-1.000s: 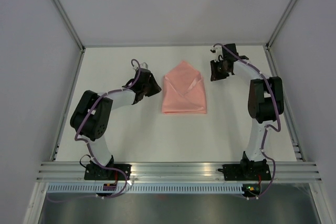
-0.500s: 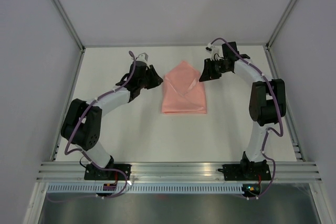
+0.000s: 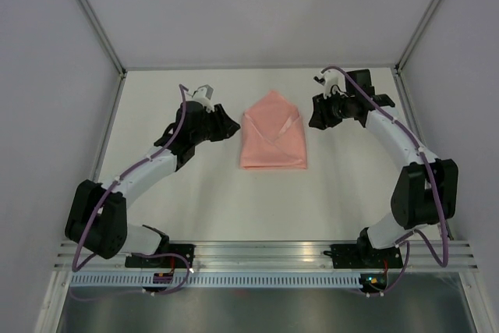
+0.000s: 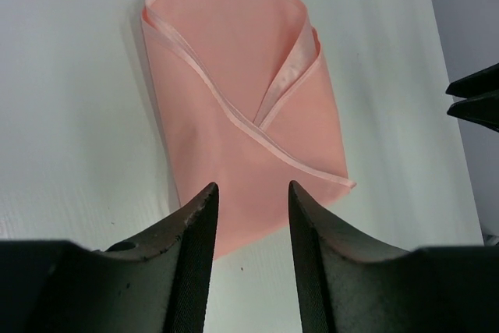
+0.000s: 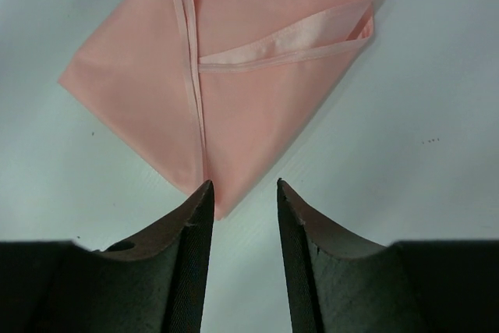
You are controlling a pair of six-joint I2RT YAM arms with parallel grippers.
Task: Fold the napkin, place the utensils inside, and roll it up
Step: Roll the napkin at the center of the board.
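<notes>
Top external view: the folded napkin (image 3: 273, 136) lies unmoved, while both arms have stretched outward. The left gripper (image 3: 231, 125) and right gripper (image 3: 315, 114) flank it, jaws parted, holding nothing.

Parted left claw (image 4: 251, 186), folded napkin (image 4: 234, 60) just beyond

A white tabletop (image 3: 234, 208) is lying under soft, even light, with pale grey panels (image 3: 257, 5) enclosing its left, far and right sides, aluminium posts (image 3: 92, 17) rising at the far corners, and a ribbed aluminium rail (image 3: 265, 253) running along its near edge.
</notes>
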